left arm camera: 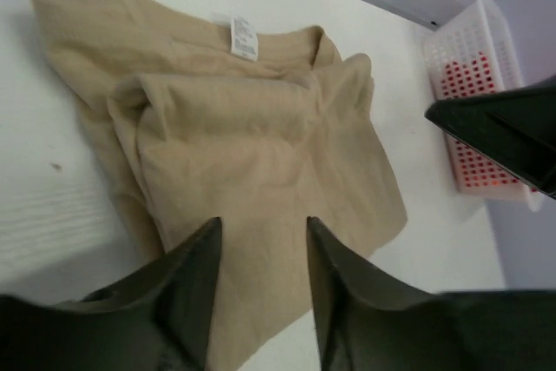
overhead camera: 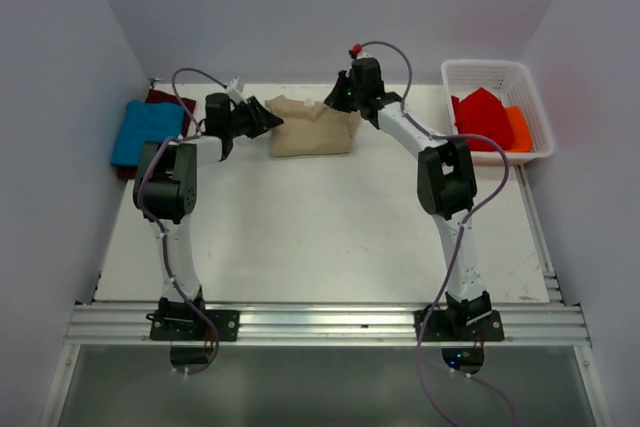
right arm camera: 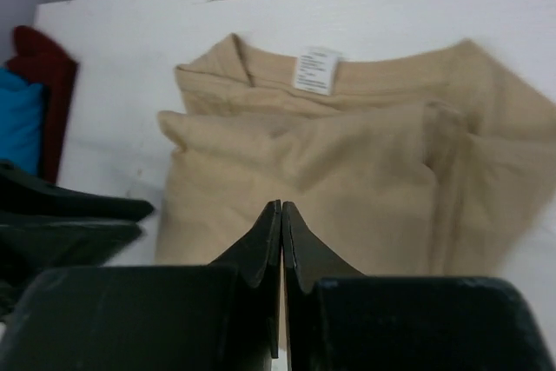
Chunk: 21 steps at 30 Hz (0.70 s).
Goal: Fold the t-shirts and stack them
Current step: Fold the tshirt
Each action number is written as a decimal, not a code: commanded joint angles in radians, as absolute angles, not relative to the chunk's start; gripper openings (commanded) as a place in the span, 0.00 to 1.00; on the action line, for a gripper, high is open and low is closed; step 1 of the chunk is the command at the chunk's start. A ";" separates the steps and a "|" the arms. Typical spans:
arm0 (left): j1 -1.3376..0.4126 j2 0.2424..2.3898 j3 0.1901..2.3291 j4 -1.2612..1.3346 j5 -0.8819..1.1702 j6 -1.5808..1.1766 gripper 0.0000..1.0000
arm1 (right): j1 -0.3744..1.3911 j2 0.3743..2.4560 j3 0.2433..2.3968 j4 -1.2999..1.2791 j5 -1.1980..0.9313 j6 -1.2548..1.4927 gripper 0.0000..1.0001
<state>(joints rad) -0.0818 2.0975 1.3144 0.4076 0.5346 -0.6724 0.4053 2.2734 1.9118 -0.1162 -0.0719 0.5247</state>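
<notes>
The tan t-shirt (overhead camera: 312, 127) lies folded at the back middle of the table, its collar tag (right arm camera: 316, 69) facing up. My left gripper (overhead camera: 268, 119) hovers at its left edge. In the left wrist view that gripper (left arm camera: 263, 223) is open, the tan t-shirt (left arm camera: 261, 128) showing in the gap and nothing held. My right gripper (overhead camera: 345, 97) is at the shirt's far right corner. In the right wrist view it (right arm camera: 281, 206) is shut with nothing between its fingers, above the tan t-shirt (right arm camera: 347, 162). The blue t-shirt (overhead camera: 148, 132) lies on the maroon t-shirt (overhead camera: 165, 97) at the far left.
A white mesh basket (overhead camera: 540, 117) holding red and orange cloths (overhead camera: 480, 117) stands at the back right. Walls close in the table at the back and on both sides. The two grippers are close together over the tan shirt.
</notes>
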 commanded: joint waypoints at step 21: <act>-0.184 2.106 0.975 0.485 0.649 -0.798 0.02 | 0.449 2.263 1.603 -0.305 -0.170 0.592 0.00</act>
<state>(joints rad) -0.1608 2.1765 1.0927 0.5777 0.7231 -0.8524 0.4343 2.3257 1.7409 -0.2363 -0.2825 0.6529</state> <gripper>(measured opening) 0.023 0.008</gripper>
